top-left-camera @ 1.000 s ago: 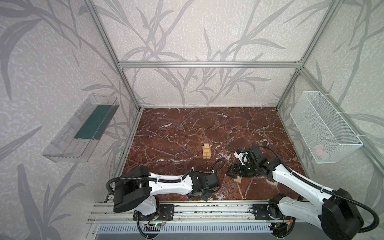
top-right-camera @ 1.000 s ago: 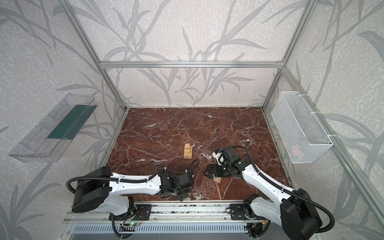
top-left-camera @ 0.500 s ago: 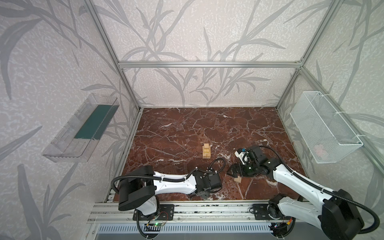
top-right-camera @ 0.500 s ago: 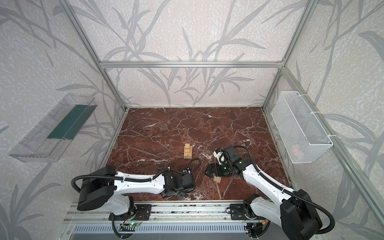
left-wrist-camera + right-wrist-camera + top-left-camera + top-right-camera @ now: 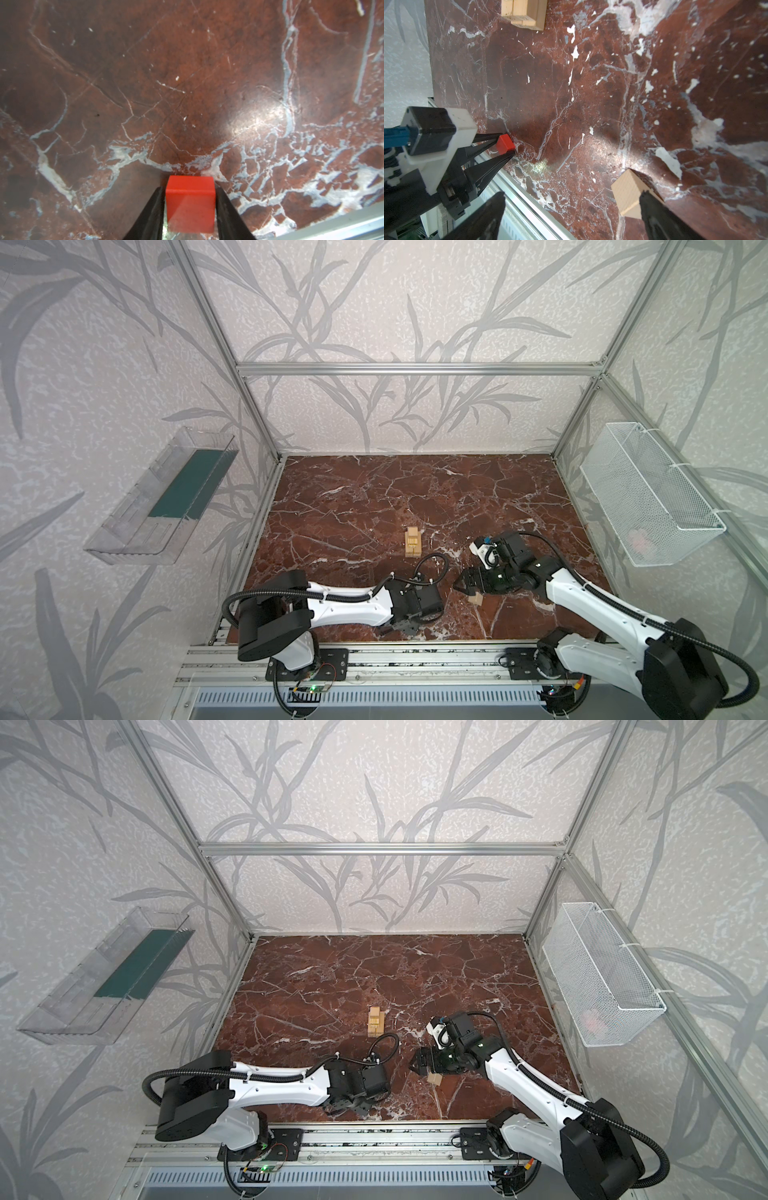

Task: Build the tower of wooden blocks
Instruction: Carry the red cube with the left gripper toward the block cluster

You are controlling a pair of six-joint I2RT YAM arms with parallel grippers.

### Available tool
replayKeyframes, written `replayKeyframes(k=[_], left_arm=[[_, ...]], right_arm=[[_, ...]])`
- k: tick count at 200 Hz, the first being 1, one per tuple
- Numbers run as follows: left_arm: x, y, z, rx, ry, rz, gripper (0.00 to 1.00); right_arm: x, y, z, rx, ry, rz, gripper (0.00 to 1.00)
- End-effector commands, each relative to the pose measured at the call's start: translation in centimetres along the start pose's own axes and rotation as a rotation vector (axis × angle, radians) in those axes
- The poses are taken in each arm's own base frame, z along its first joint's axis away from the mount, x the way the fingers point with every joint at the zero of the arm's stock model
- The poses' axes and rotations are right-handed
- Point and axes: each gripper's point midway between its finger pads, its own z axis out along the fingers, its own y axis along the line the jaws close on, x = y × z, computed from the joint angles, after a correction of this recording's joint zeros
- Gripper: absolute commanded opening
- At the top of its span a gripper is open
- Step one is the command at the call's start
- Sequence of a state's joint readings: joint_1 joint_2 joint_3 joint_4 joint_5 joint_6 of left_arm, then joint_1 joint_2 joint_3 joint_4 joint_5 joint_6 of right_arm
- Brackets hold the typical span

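The tower (image 5: 412, 542) (image 5: 375, 1022) is a short stack of pale wood blocks mid-table; the right wrist view catches its edge (image 5: 525, 14). My left gripper (image 5: 190, 189) (image 5: 506, 145) is low at the table's front edge, closing on a small red cube (image 5: 190, 205) (image 5: 505, 143), with a finger on each side. In both top views the left wrist hides the cube. My right gripper (image 5: 461, 585) (image 5: 571, 207) is open just above the table. A pale wooden cube (image 5: 475, 599) (image 5: 435, 1079) (image 5: 627, 193) lies on the table below one of its fingers (image 5: 654, 207).
An aluminium rail (image 5: 374, 655) runs along the table's front edge, right beside the left gripper. A white wire basket (image 5: 648, 497) hangs on the right wall and a clear plastic tray (image 5: 166, 497) on the left wall.
The left arm has shifted right along the front edge and its jaws have narrowed onto the red cube. The right arm has hardly moved.
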State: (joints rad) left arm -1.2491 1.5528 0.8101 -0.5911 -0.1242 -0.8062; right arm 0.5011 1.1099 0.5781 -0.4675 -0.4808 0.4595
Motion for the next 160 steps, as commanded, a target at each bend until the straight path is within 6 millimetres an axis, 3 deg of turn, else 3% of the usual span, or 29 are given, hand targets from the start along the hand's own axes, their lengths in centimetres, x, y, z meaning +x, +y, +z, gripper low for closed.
replayKeyframes(k=[1, 39, 106, 160], left_arm=[[0.0, 0.2, 0.0, -0.012, 0.0, -0.037, 0.4], [-0.2, 0.2, 0.2, -0.029, 0.005, -0.028, 0.39], [-0.5, 0.8, -0.4, -0.049, -0.014, -0.044, 0.27], [-2.8, 1.9, -4.4, -0.022, -0.09, -0.122, 0.22]], right_arm=[[0.1, 0.1, 0.0, -0.015, 0.001, -0.003, 0.99], [0.1, 0.1, 0.1, -0.017, 0.004, -0.004, 0.99], [-0.1, 0.4, -0.1, -0.023, 0.004, -0.012, 0.99], [-0.6, 0.9, -1.4, 0.005, 0.01, -0.044, 0.99]])
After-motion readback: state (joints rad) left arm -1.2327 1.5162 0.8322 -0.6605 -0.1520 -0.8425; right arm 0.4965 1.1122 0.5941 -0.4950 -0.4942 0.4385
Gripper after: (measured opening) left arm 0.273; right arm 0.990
